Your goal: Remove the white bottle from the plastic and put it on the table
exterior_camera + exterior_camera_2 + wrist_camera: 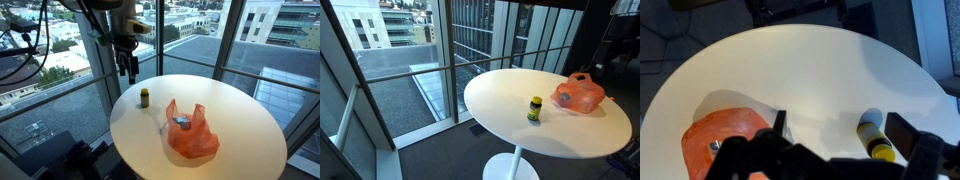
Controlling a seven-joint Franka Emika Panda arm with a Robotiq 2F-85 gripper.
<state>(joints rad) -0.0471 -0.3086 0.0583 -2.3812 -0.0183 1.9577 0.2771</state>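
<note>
An orange plastic bag (192,138) lies on the round white table (240,110); it also shows in the exterior view from the side (579,95) and in the wrist view (725,135). A pale white-and-blue object (182,122) shows in the bag's opening. My gripper (127,66) hangs open and empty above the table's edge, apart from the bag. In the wrist view its fingers (840,130) spread to either side of a small yellow bottle.
A small yellow bottle with a yellow cap (144,97) stands upright near the table's edge, beside the bag (534,108) (876,138). Glass windows and railing (60,90) surround the table closely.
</note>
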